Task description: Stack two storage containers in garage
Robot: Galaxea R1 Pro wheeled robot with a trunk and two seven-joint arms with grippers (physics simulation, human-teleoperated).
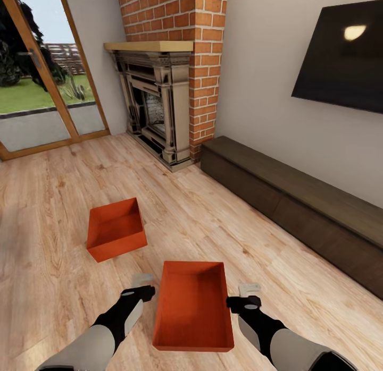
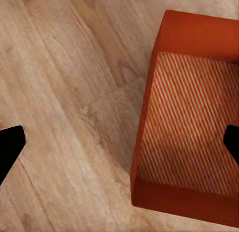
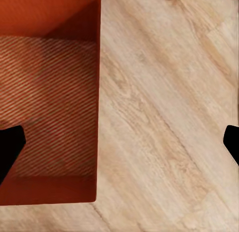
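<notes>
between my left tool (image 1: 143,280) and right tool (image 1: 249,289), both spread wide and empty, sits the near orange-red open-top plastic bin (image 1: 193,305) on the light wood-plank floor (image 1: 53,264). its twin (image 1: 115,228) lies well beyond my left tool. i judge it light, stiff, thin-walled; i'd pinch the long walls.

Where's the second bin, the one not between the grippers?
In the head view the far bin sits on the wood floor, ahead and left of the near bin, toward the glass door.
</notes>
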